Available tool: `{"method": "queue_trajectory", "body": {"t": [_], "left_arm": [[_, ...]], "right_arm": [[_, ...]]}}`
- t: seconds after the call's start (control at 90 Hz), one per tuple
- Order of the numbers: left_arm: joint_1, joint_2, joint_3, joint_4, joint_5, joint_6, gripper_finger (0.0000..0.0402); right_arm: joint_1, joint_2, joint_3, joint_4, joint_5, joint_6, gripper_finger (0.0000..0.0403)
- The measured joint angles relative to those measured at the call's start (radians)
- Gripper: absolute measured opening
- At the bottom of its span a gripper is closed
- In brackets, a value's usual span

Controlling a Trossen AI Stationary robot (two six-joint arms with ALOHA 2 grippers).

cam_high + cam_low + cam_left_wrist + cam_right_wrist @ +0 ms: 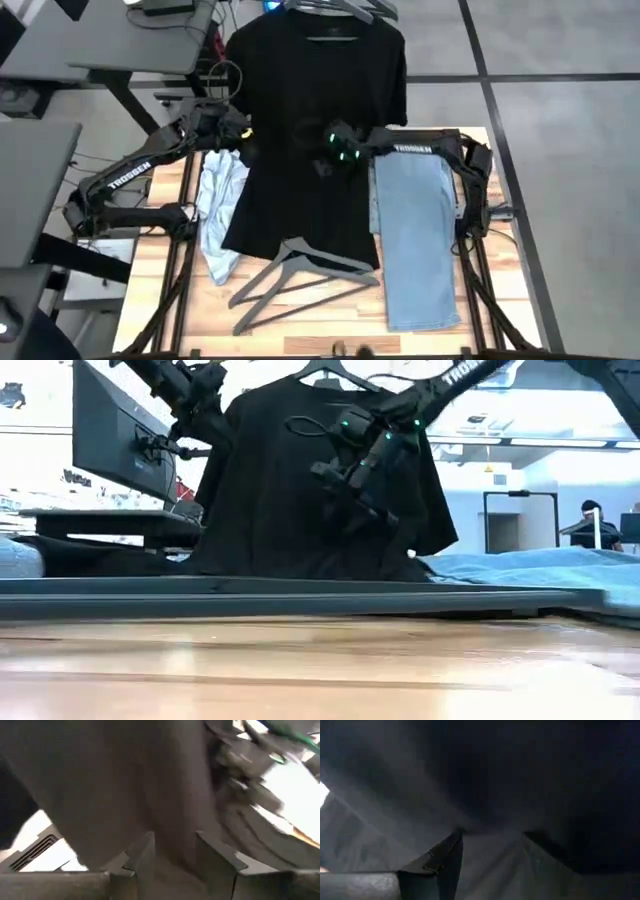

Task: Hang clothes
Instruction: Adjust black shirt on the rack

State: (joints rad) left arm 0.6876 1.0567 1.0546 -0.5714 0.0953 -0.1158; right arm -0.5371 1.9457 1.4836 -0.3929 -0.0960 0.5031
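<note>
You have three garments: one black t-shirt (310, 110) hung up, one pale shirt (220, 205) and one pair of jeans (415, 240) on the tabletop (320, 320), plus two spare hangers (295, 275). Both grippers, left (238, 135) and right (325, 160), have jaws parted with black fabric between them; whether they're actually grasping it, I can't tell.

Grey tiled floor (560, 60), perhaps desks (130, 40)

Black t-shirt (315, 110); light blue jeans (415, 235); pale blue-white shirt (220, 200); grey hangers (300, 275); light wood table (330, 325).
</note>
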Motion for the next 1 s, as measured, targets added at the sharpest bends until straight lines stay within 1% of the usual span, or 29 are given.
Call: {"method": "queue_trajectory", "body": {"t": [0.078, 0.233, 0.344, 0.422, 0.478, 0.544, 0.6, 0.633, 0.722, 0.833, 1.0], "left_arm": [[-0.017, 0.001, 0.000, -0.007, 0.000, -0.031, 0.0123], [-0.056, 0.008, 0.000, -0.010, -0.002, -0.077, 0.0123], [-0.074, 0.009, 0.000, -0.007, -0.022, -0.091, 0.0123], [-0.088, 0.024, 0.000, 0.007, -0.036, -0.099, 0.0123], [-0.092, 0.041, 0.000, 0.019, -0.038, -0.116, 0.0123], [-0.105, 0.068, 0.000, 0.045, -0.038, -0.138, 0.0123], [-0.124, 0.101, 0.000, 0.064, -0.038, -0.155, 0.0123], [-0.135, 0.126, 0.000, 0.071, -0.038, -0.165, 0.0123], [-0.172, 0.206, -0.001, 0.102, -0.036, -0.196, 0.0123], [-0.222, 0.327, -0.001, 0.113, -0.036, -0.234, 0.0123], [-0.317, 0.513, -0.001, 0.119, -0.096, -0.260, 0.0123]], "right_arm": [[-0.091, 0.000, 0.004, 0.087, 0.001, -0.051, 0.0191], [-0.247, -0.003, 0.086, 0.130, 0.008, -0.177, 0.0191], [-0.319, -0.005, 0.152, 0.127, 0.010, -0.275, 0.0191], [-0.338, -0.004, 0.205, 0.089, -0.037, -0.291, 0.0191], [-0.341, -0.005, 0.236, 0.037, -0.092, -0.291, 0.0191], [-0.333, -0.005, 0.251, -0.035, -0.183, -0.268, 0.0191], [-0.313, -0.005, 0.251, -0.092, -0.253, -0.261, 0.0191], [-0.293, -0.004, 0.250, -0.126, -0.274, -0.263, 0.0191], [-0.239, -0.003, 0.243, -0.190, -0.284, -0.286, 0.0191], [-0.182, -0.002, 0.207, -0.197, -0.268, -0.311, 0.0191], [-0.136, 0.000, 0.129, -0.187, -0.264, -0.318, 0.0191]]}}
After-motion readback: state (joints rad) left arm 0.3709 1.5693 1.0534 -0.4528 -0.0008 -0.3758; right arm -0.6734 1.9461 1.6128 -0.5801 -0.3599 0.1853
